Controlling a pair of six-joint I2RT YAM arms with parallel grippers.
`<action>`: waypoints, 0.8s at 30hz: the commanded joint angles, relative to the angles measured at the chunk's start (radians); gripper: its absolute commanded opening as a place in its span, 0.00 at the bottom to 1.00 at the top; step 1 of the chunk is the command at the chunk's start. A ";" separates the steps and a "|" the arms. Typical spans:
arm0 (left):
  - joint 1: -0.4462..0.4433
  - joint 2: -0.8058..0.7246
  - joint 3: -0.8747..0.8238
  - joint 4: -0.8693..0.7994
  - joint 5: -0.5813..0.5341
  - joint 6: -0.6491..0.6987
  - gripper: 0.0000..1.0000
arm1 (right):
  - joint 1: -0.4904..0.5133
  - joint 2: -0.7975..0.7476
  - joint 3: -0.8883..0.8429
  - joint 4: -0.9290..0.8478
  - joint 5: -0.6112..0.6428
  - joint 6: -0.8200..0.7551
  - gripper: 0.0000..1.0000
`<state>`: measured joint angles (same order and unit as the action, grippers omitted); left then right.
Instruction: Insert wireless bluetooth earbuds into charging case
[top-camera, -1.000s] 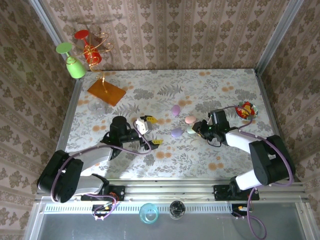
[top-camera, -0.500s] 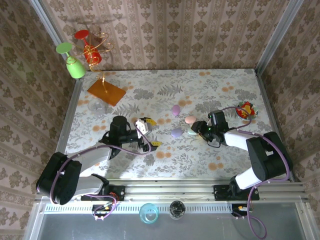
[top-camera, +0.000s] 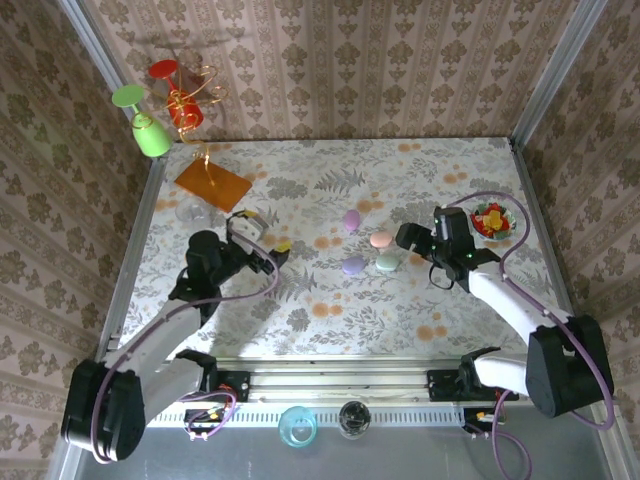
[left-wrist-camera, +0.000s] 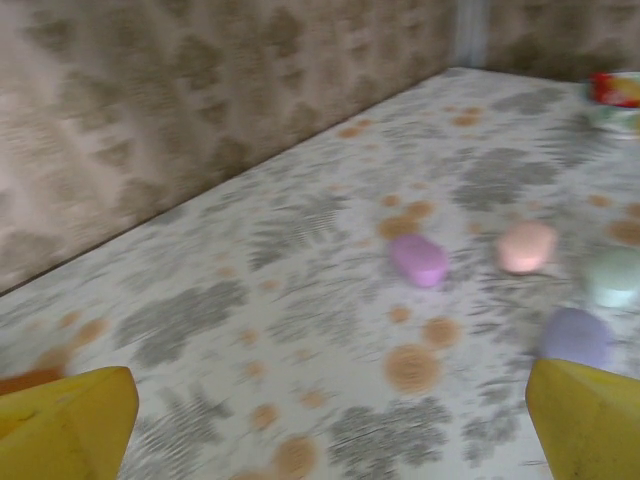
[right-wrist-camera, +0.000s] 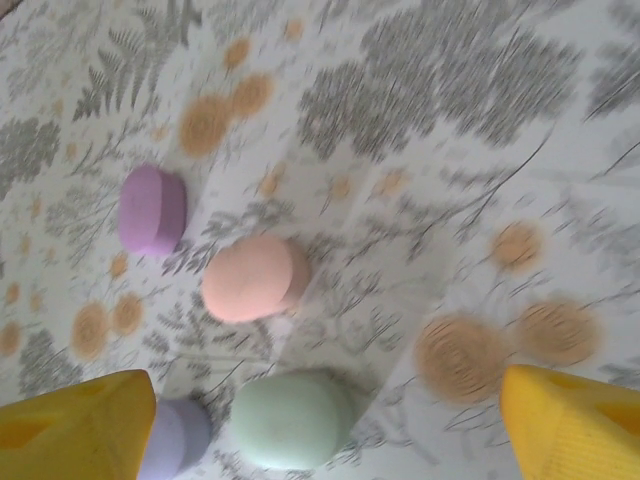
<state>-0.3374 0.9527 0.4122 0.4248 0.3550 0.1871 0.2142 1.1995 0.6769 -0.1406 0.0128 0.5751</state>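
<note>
While both sets of jaws stand wide and empty, four closed charging cases (top-camera: 381, 239) lie mid-frame on the floral surface (top-camera: 450, 170). They are smooth pastel pebbles: purple case (right-wrist-camera: 152, 210) uppermost, pink case (right-wrist-camera: 255, 278), green case (right-wrist-camera: 290, 420), and lavender case (right-wrist-camera: 180, 437) lower left. The right gripper (top-camera: 408, 240) hovers just right of them; the left gripper (top-camera: 268, 238) is well left.

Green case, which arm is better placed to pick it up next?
Right, probably. The right gripper hangs open close by the green case; the left gripper, also open, sits farther off, beyond the lavender case.
</note>
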 joint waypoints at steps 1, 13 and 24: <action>0.057 -0.075 -0.038 -0.091 -0.215 -0.039 1.00 | -0.015 -0.036 0.038 -0.040 0.186 -0.206 0.92; 0.342 0.045 -0.176 0.153 -0.290 -0.127 1.00 | -0.086 0.134 -0.142 0.585 0.290 -0.571 0.99; 0.414 0.386 -0.155 0.531 -0.262 -0.220 1.00 | -0.181 0.293 -0.245 0.915 0.066 -0.554 1.00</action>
<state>0.0731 1.2900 0.2253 0.7902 0.0853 0.0139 0.0544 1.4849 0.4507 0.6403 0.1516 0.0257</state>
